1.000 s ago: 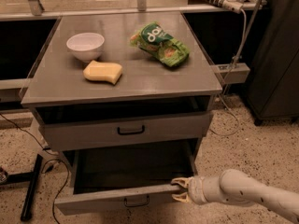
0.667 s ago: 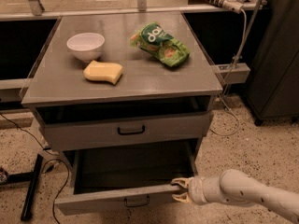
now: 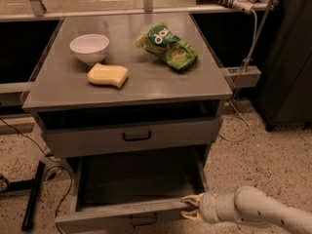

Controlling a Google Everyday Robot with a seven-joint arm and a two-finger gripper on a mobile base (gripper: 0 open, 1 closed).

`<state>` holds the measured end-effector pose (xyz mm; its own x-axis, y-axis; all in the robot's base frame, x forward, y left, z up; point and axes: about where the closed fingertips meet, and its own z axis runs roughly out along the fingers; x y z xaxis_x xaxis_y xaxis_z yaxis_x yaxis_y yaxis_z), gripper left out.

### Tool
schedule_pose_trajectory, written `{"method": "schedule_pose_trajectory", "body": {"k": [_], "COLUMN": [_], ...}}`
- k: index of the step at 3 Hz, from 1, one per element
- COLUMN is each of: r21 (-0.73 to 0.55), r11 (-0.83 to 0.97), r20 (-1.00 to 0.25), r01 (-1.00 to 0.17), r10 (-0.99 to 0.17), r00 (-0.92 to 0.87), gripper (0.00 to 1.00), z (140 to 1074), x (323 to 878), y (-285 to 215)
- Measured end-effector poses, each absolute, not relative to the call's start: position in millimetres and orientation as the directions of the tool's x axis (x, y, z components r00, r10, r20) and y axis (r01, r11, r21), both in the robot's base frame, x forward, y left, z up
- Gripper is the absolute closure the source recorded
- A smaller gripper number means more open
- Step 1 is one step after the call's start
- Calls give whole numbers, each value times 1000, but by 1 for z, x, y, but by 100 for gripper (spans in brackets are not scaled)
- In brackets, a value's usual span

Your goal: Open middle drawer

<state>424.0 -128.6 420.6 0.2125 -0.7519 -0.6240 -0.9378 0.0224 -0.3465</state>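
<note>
Down at the bottom edge, the middle drawer (image 3: pixel 112 213) stands well out of the cabinet (image 3: pixel 58 89), its deep grey tray open to view under the closed upper drawer (image 3: pixel 87 141). The gripper (image 3: pixel 191 207) reaches in low from the right and sits at the right end of the drawer's front panel, at its top edge. The jaws are parted a little, one tip above and one below that edge, and I can't tell whether they pinch the panel or merely touch it. It reads as wooden board: stiff, smooth, likely slick on bare faces, and probably light with nothing in the tray, so it should run freely on its slides. The best hold is the small black handle (image 3: pixel 143 221) at the panel's middle, where a pull goes straight. Pulling at the corner, where the gripper is now, risks skewing the drawer. The task looks largely done.
</note>
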Motion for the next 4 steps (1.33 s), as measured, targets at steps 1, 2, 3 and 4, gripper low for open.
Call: {"method": "schedule_pose_trajectory", "body": {"k": [1,2,3,4], "r21": [-346,-346,-341,-329], "r11": [22,22,24,17], "r20": [-624,-624,-629,-640], "r01": [-938,-938,-940,-944], "r10": [-752,-752,-748,-739], "r00": [213,213,210,210], "gripper": [82,58,36,38], "z": [421,421,422,420], "x": [424,424,425,421], "y": [-129,-129,-128,-128]}}
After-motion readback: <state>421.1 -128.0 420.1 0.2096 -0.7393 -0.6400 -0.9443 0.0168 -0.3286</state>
